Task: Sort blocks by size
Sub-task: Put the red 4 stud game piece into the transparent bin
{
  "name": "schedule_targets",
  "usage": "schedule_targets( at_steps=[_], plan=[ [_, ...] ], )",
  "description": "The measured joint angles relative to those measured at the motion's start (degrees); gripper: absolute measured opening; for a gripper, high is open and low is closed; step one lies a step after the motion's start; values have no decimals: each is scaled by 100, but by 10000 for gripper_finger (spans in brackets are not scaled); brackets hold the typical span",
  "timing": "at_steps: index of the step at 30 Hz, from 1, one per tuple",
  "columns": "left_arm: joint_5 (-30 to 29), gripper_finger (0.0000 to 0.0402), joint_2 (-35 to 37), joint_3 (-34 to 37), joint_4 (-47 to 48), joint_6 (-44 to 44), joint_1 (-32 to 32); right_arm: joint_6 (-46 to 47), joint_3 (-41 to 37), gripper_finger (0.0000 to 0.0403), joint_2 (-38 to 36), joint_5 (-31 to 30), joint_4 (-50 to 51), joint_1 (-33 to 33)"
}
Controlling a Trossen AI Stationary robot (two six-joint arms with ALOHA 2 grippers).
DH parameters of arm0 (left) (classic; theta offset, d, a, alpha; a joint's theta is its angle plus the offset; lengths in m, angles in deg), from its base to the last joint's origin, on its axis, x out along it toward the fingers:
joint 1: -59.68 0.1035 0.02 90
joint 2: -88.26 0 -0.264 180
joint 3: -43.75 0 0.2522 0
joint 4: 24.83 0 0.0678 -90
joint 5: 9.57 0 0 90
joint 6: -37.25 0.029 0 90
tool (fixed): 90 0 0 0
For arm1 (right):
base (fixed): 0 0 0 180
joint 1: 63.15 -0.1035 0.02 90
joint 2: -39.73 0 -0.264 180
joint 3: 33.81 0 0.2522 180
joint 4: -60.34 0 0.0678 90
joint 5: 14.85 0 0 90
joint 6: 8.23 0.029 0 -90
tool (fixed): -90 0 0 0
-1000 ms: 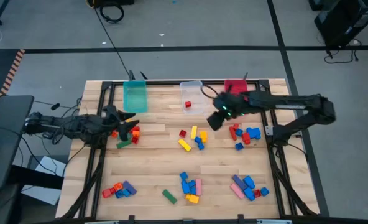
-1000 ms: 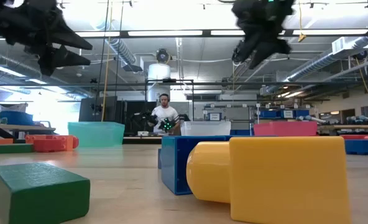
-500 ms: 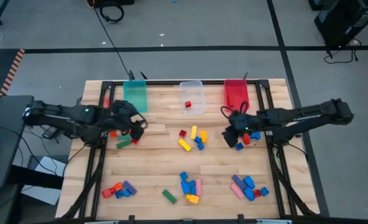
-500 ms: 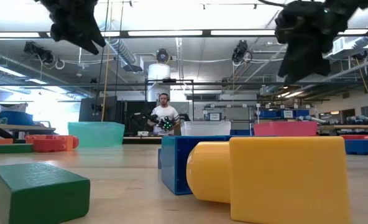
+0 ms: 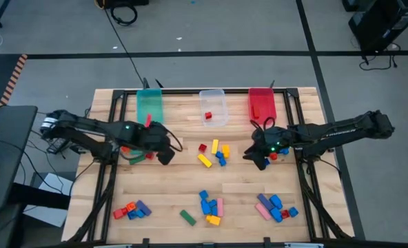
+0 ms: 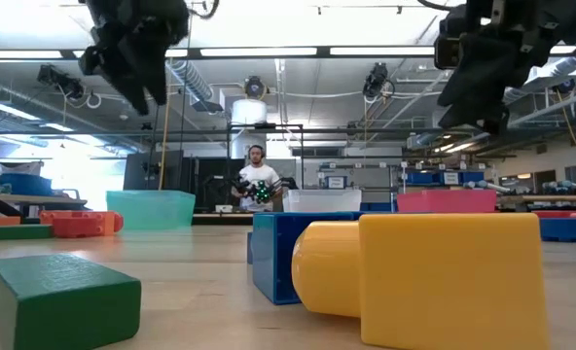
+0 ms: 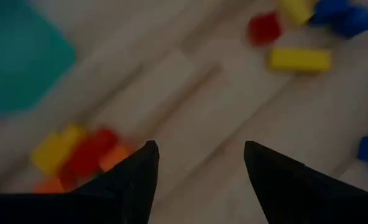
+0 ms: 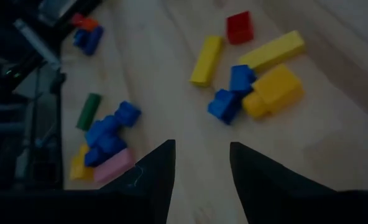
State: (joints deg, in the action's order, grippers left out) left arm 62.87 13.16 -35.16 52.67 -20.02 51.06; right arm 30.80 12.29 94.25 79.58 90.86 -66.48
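Observation:
Blocks lie in loose groups on the wooden table: a middle group of red, yellow and blue ones (image 5: pixel 214 153), a left group (image 5: pixel 136 153), a right group (image 5: pixel 276 150), and three groups near the front edge (image 5: pixel 131 210) (image 5: pixel 209 205) (image 5: pixel 276 207). My left gripper (image 5: pixel 166 157) (image 7: pixel 199 149) hangs open and empty between the left and middle groups. My right gripper (image 5: pixel 254 157) (image 8: pixel 201 146) hangs open and empty between the middle and right groups. Both are above the table in the low view, the left gripper (image 6: pixel 132 58) and the right gripper (image 6: pixel 478 68).
A teal bin (image 5: pixel 149 107), a clear bin (image 5: pixel 213 107) with one red block (image 5: pixel 208 116) in it, and a red bin (image 5: pixel 261 103) stand along the far edge. A green block (image 5: pixel 187 218) lies alone near the front. A person stands in the room behind (image 6: pixel 257 185).
My left gripper has gone from over the left group toward the table's right and near edge, to beside the middle group. My right gripper has gone from near the clear bin toward the near edge and a little right, down to beside the right group.

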Motion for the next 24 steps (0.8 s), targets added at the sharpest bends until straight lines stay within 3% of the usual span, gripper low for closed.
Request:
schedule_targets(
  at_steps=[4,11,24],
  plan=[
    [368,245,-266,0,522,-636,-9,-179,0,165,0,234,-48,0],
    [840,245,-403,149,1140,-594,-50,-379,0,164,2,315,-48,0],
    [697,245,-203,874,766,303,-436,-260,0,166,42,275,-302,2]
  ],
)
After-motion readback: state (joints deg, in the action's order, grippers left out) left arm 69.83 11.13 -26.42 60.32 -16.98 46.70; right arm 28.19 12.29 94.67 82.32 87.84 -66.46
